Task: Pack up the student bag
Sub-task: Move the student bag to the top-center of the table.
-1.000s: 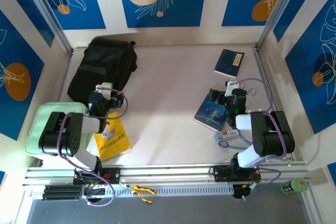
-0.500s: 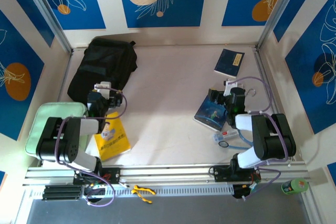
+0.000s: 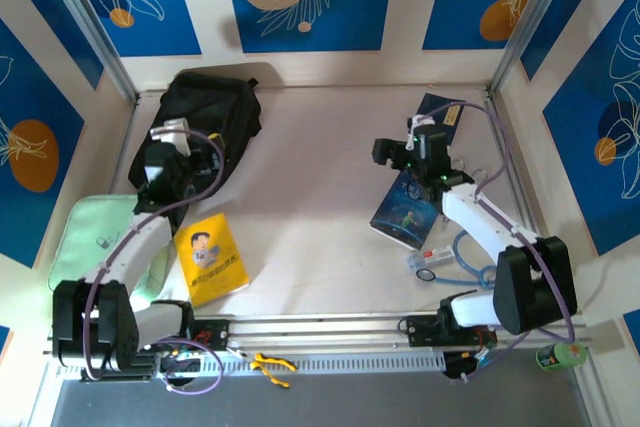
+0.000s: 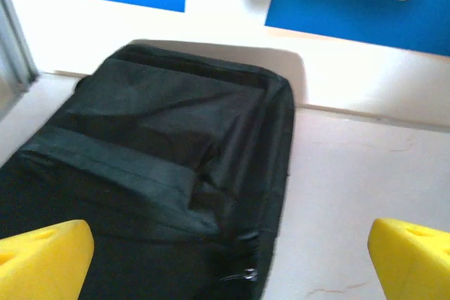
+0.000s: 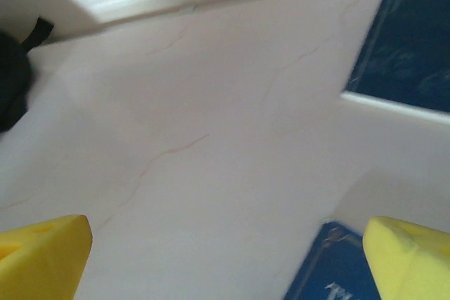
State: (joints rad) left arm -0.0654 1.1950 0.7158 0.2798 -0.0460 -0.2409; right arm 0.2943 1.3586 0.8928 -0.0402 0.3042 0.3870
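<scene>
Pale, faintly cracked table surface [image 3: 320,187]: bounded by white walls with blue panels; carries all items listed below.

Large black soft fabric backpack [image 3: 215,112]: lies flat in the far left corner of the table, top edge close to the back wall; fabric folded and creased across the middle; nothing rests on it.

Pale green flat pad [image 3: 100,237]: left near edge, near the backpack, partly under the left arm.

Yellow paperback book with a cartoon face [image 3: 210,259]: flat on the table, just beside the pad, apart from the backpack.

Blue illustrated book [image 3: 405,212]: flat, right of centre, partly under the right arm.

Small dark navy book [image 3: 445,107]: far right, apart from the illustrated book.

Left gripper [image 4: 225,261]: above the near part of the backpack; yellow fingertips [image 4: 42,254] spread wide; nothing between them.

Right gripper [image 5: 225,254]: above bare table between the two blue books; jaws spread wide; nothing held.
</scene>
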